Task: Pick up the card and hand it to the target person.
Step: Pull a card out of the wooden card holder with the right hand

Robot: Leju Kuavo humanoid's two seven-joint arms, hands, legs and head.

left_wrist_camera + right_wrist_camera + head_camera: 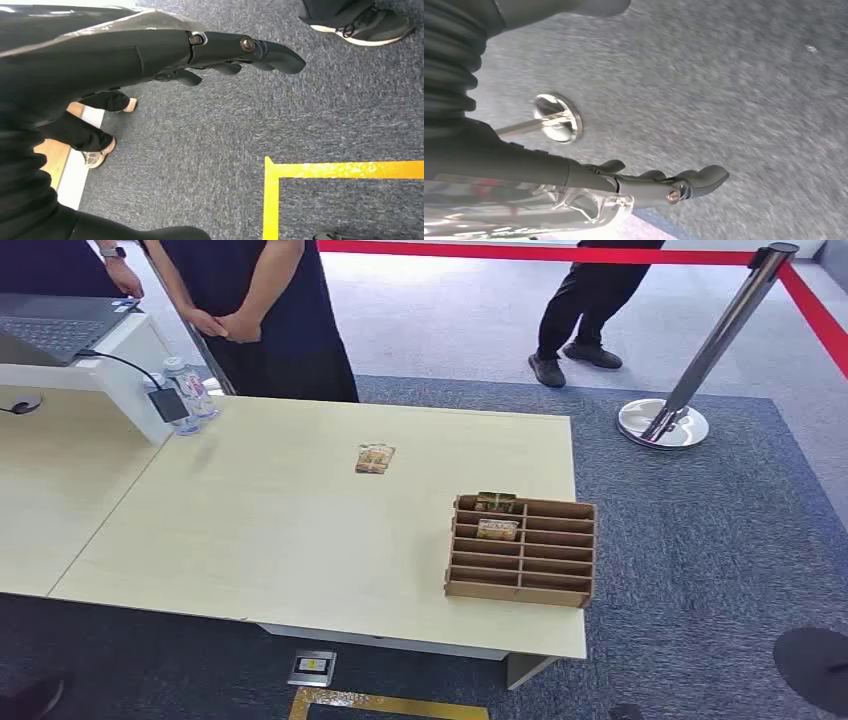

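cards: one on table (pixel 375 458), two in rack (pixel 521 551) | my left hand (pixel 235 52), right hand (pixel 659 184): hanging over carpet, fingers extended, holding nothing

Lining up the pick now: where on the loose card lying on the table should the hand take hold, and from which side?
The card lies flat on the table, away from every edge, with bare tabletop around it. A top-down pinch across its short sides looks best, probably lifting one edge first. Both hands, left and right, hang empty over the carpet.

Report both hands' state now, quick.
Left hand: open, holding nothing, hanging over the carpet.
Right hand: open, holding nothing, hanging over the carpet.
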